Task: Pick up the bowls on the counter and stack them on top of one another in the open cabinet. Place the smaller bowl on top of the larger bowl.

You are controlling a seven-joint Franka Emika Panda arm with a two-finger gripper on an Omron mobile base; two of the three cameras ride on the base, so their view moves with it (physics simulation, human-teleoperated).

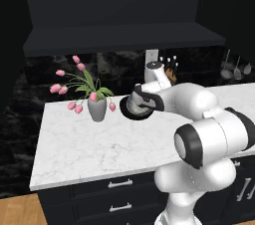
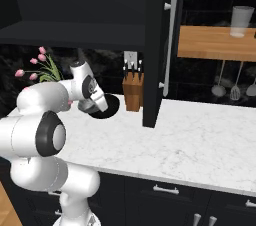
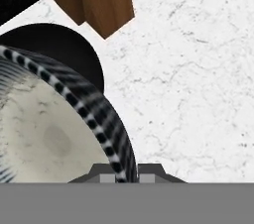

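While the tool [image 3: 128,176] pinches the smaller bowl's [image 3: 49,134] rim, its pale inside is bare above the larger bowl [image 3: 64,49].

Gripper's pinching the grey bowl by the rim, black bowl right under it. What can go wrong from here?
1. The gripper holds the smaller bowl only by a thin edge of rim, so it could tilt or slip during the lift.
2. The larger bowl sits directly beneath, still on the counter; a drop would land the smaller one in it there, not in the cabinet.
3. The knife block and cabinet door stand close, risking a clip on the way up.
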